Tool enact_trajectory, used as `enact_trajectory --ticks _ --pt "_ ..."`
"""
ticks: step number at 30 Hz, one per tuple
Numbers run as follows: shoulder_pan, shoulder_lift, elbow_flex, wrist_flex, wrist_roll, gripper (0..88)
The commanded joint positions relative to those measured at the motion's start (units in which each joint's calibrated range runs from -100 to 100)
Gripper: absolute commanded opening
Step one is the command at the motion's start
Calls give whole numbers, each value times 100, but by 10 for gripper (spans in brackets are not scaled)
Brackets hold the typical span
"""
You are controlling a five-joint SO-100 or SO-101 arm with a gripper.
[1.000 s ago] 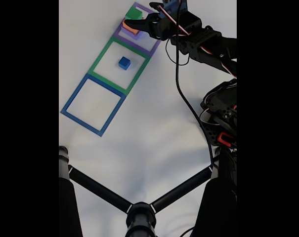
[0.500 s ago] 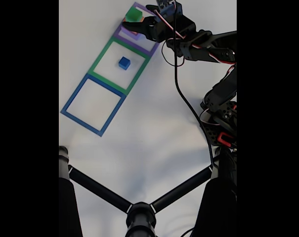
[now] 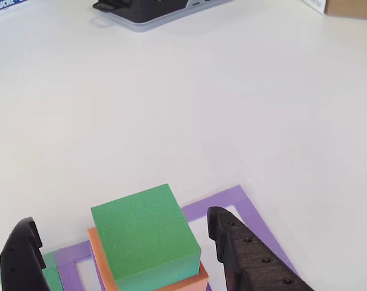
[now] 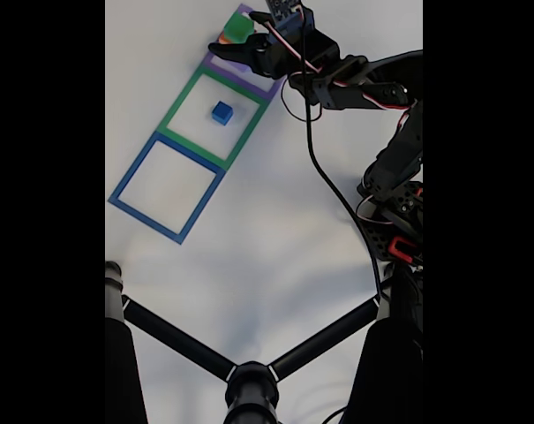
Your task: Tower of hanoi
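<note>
We note that over the last second the arm has moved slightly toward 9 o'clock in the fixed view, carrying the gripper (image 4: 234,41) onto the stack at the purple frame (image 4: 268,87). In the other view the gripper (image 3: 119,254) stands wide open, one finger (image 3: 22,257) at 9 o'clock of the green block (image 3: 148,227) and the other at 3 o'clock, gripping nothing. The green block rests on the orange block (image 3: 184,279), inside the purple frame (image 3: 247,212). The blue cube (image 4: 221,112) lies alone in the green frame (image 4: 185,99); the blue frame (image 4: 132,173) holds nothing. We judge a grasp of green imminent. Blue lettering at 10 o'clock reads partly "SUCRE".
</note>
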Motion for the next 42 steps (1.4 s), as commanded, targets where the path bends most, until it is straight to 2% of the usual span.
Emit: enact_trajectory --ticks 1,37,42 --pt "-37 -49 -269 -136 0 295" --pt "-289 -89 -242 -79 0 58" --pt "-335 -522 -260 536 0 56"
